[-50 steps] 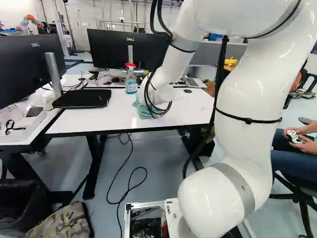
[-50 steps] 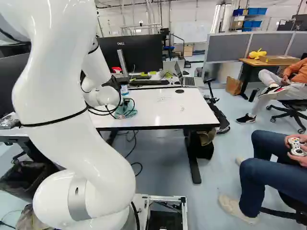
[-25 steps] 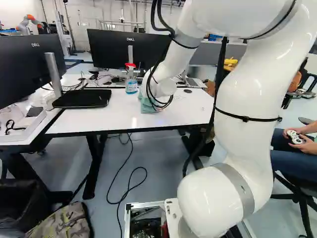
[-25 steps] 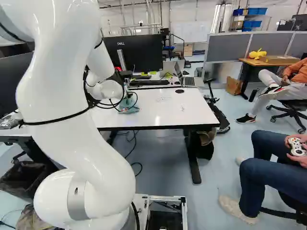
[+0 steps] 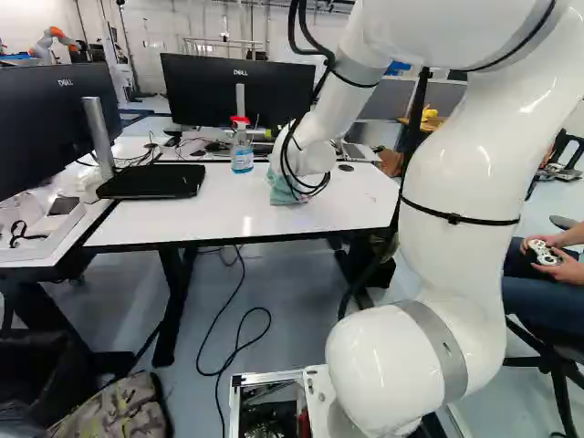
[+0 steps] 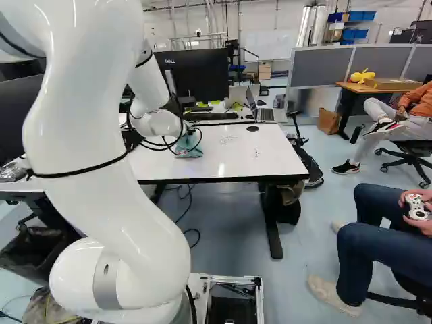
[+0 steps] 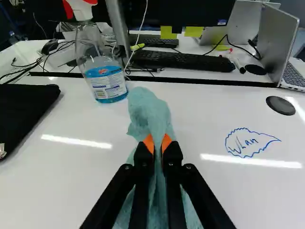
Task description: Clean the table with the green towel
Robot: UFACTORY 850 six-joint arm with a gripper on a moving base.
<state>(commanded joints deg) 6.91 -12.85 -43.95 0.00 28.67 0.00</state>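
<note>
The green towel [image 5: 284,190] is bunched on the white table [image 5: 182,219], below my arm's wrist in both base views. In the wrist view my gripper [image 7: 158,144] is closed on the towel [image 7: 150,112], its orange pads pinching a fold from two sides. Cloth sticks out ahead of the fingertips and spreads out beneath the fingers. The base views hide the fingers behind the white wrist and cables. Blue pen writing inside a wavy outline [image 7: 250,142] marks the tabletop beside the gripper; fainter marks [image 6: 256,153] show in the right base view.
A spray bottle [image 7: 103,71] with blue liquid stands close ahead of the towel. Behind it are keyboards [image 7: 183,60], a monitor [image 5: 235,89] and a laptop [image 7: 281,45]. A black flat item [image 5: 151,181] lies left on the table. Another robot [image 5: 53,43] stands far off.
The wrist and the gripped towel have slid across the table to the right, and slightly away from the near edge, in both base views. The base has stayed put.
</note>
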